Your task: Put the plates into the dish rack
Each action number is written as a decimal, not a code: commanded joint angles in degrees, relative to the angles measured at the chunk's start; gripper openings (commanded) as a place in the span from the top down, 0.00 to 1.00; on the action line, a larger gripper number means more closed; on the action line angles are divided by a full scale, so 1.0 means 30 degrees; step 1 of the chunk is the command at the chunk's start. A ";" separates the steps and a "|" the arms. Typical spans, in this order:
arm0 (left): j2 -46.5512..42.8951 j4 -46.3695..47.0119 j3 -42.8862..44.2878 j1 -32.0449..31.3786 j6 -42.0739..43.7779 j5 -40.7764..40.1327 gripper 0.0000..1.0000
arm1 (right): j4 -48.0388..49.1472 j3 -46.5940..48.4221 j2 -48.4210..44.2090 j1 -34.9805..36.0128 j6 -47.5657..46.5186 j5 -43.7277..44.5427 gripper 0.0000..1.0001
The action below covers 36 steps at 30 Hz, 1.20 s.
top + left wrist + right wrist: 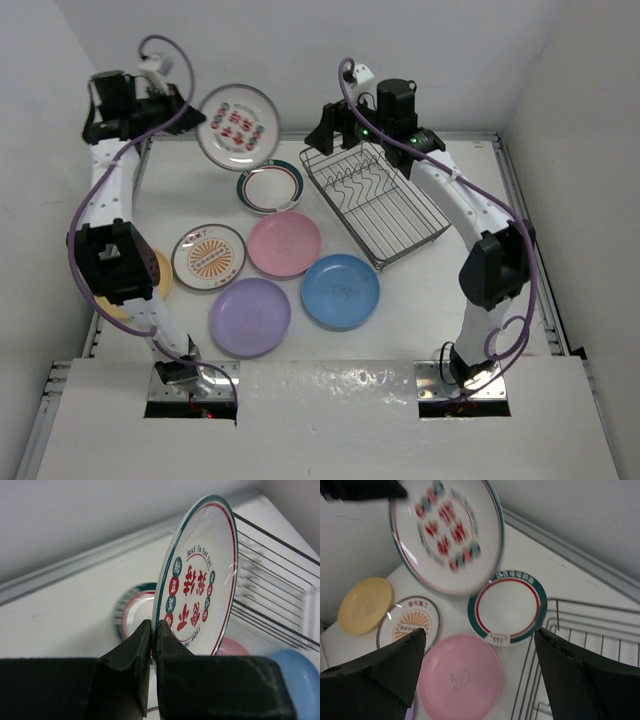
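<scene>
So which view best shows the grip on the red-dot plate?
Left wrist: the left gripper is shut on the rim of the red-dot plate, close up. Top shows the plate aloft, grip tiny; right wrist shows its blurred face and just the left fingertips at the rim.

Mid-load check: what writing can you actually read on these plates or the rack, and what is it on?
"Just To Eat Eat", roughly: arced across the upper face of the red-dot plate.
Same plate, red characters, dot characters and lower arc: not readable.
Green-rimmed plate, white rim characters: too small.
Sunburst plate, characters above the rays: blurred.
Pink plate, faint centre mark: unreadable.
Dish rack: no text.
</scene>
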 commanded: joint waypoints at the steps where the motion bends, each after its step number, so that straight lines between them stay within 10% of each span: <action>1: -0.0601 -0.2964 0.0354 -0.1793 0.2299 0.2773 1.00 | -0.0200 0.3263 0.1305 -0.0465 0.0523 -0.3442 0.12; 16: -0.0631 -0.7099 0.1730 -0.4963 0.5112 0.5029 1.00 | -0.0875 0.2301 0.2070 -0.0643 -0.2408 -0.4729 0.23; 21: -0.0689 -0.6370 0.1702 -0.5110 0.4235 0.5411 1.00 | -0.0265 0.2275 0.2862 -0.0497 -0.0946 -0.7423 0.50; 25: -0.0660 -0.6017 0.1672 -0.5139 0.3766 0.5383 1.00 | 0.0440 0.1457 0.2572 -0.0379 -0.0737 -0.7810 0.91; 30: -0.0660 -0.4965 0.1410 -0.5110 0.2948 0.4420 1.00 | 0.0208 0.0781 0.1576 -0.0408 -0.1498 -0.6413 1.00; 31: -0.0631 -0.4642 0.1379 -0.5139 0.2277 0.3314 0.95 | -0.0025 0.0721 0.1312 -0.0437 -0.1760 -0.5649 1.00; 33: -0.0601 -0.4142 0.1350 -0.5109 0.1833 0.2049 0.37 | -0.0319 0.0662 0.0521 -0.0496 -0.2435 -0.2877 1.00; 35: -0.0601 -0.3879 0.1379 -0.5080 0.1714 0.0699 0.01 | -0.0699 0.0866 -0.0122 -0.0642 -0.3079 -0.1080 1.00; 36: -0.0601 -0.3819 0.1437 -0.5080 0.1743 0.0347 0.00 | -0.0904 0.1041 -0.0242 -0.0730 -0.3314 -0.0230 1.00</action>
